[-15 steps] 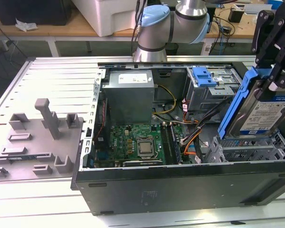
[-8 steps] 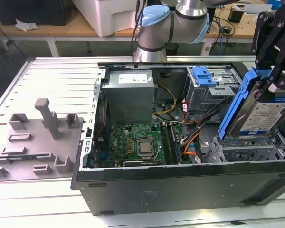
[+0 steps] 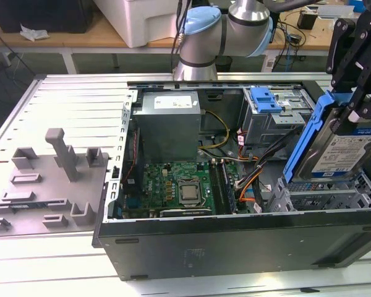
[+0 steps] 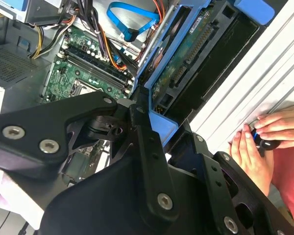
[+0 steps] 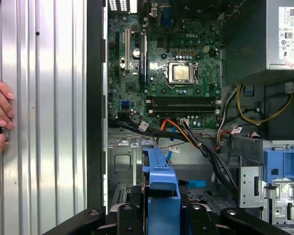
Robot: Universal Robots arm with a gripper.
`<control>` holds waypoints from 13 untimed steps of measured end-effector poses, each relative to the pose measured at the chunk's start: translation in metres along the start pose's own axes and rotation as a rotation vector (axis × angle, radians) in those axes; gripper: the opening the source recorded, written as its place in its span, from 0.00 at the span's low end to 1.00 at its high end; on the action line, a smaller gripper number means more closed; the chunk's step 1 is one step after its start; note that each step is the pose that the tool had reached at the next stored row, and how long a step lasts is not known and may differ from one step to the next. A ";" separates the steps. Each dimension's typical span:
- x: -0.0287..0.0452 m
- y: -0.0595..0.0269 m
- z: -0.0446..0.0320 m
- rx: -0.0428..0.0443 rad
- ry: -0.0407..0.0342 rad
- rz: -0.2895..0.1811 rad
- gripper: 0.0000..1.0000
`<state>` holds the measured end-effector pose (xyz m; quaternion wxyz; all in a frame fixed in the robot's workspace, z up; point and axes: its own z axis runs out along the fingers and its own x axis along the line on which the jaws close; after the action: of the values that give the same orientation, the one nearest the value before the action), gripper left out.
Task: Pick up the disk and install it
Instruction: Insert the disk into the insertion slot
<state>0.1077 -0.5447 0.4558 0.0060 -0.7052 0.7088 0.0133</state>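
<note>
**Disk gripped, tilted over the drive cage**

The black gripper [image 3: 353, 106] is clamped on the disk [image 3: 346, 154], a flat silver slab with a white-and-blue label framed in smooth blue plastic. It hangs tilted just above the grey metal drive cage [image 3: 324, 199] at the exterior view's right, beside the green motherboard [image 3: 173, 185].

blue-framed silver disk [image 3: 341, 150], green motherboard [image 3: 172, 183]

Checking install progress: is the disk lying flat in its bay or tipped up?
Tipped up. In the exterior view the disk slants steeply in the claw, its lower end at the grey cage, not flat inside.
</note>
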 end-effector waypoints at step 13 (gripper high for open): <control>0.0001 -0.0014 0.0039 0.0000 0.0002 0.000 0.37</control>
<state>0.1091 -0.5447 0.4519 0.0059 -0.7052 0.7088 0.0132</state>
